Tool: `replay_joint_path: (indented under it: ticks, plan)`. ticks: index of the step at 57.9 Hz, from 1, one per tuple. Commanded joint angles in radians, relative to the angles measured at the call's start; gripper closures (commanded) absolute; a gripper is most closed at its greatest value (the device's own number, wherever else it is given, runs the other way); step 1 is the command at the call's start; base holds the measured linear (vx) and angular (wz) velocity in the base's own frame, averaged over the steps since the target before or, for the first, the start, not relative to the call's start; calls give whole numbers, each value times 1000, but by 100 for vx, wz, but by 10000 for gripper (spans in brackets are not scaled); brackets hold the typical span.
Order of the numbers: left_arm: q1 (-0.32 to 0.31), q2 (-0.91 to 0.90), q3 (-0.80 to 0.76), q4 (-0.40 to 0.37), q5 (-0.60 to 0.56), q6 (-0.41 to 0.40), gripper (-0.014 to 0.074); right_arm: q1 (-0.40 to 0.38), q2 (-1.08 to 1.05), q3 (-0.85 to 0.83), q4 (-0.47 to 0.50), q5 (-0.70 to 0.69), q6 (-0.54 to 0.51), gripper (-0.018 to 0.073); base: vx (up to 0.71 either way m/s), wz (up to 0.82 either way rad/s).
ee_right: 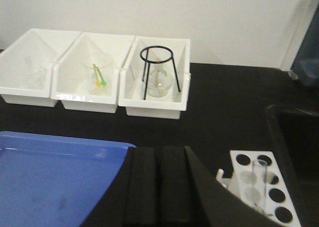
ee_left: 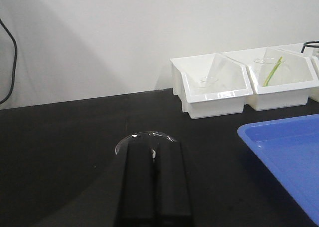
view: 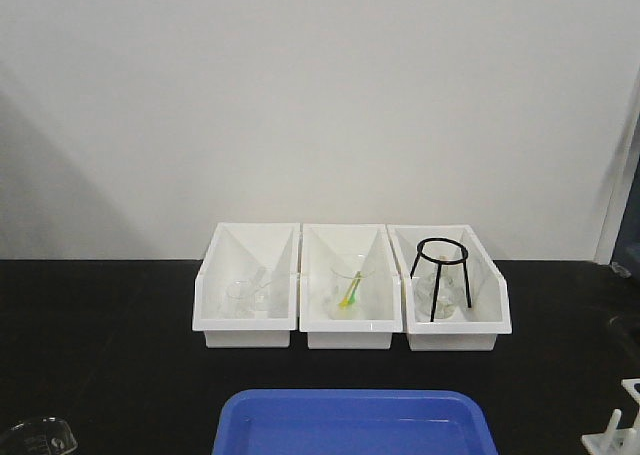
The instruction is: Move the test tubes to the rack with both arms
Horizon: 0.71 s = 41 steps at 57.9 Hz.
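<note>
1. Our small white plastic rack with round holes (ee_right: 261, 187) sits just right of our right gripper (ee_right: 158, 187), one clear glass tube (ee_right: 259, 179) standing in it.
2. Both grippers, left (ee_left: 153, 187) included, look clenched and empty.
3. We judge tubes fragile and slippery; grasp mid-length.

Both hands — left hand (ee_left: 152, 187), right hand (ee_right: 158, 187) — have matte black, flat, blocky fingers.

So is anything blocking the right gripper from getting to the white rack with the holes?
No, nothing visible is in the way. The rack sits just beside the right gripper on the black table, with a clear tube standing in it. The blue tray lies on the gripper's other side.
</note>
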Motion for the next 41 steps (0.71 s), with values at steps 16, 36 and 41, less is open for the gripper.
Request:
replay_joint_path:
  ticks: [16, 36, 41]
  plan:
    - [-8, -20, 26, -3, -73, -8, 611, 117, -80, 105, -619, -258, 498, 566, 0, 0]
    - [-8, -20, 26, -3, -73, -8, 611, 218, -443, 616, -680, -570, 650, 566, 0, 0]
    - [-8, -20, 26, -3, -73, -8, 611, 189, -520, 712, -661, -571, 647, 566, 0, 0]
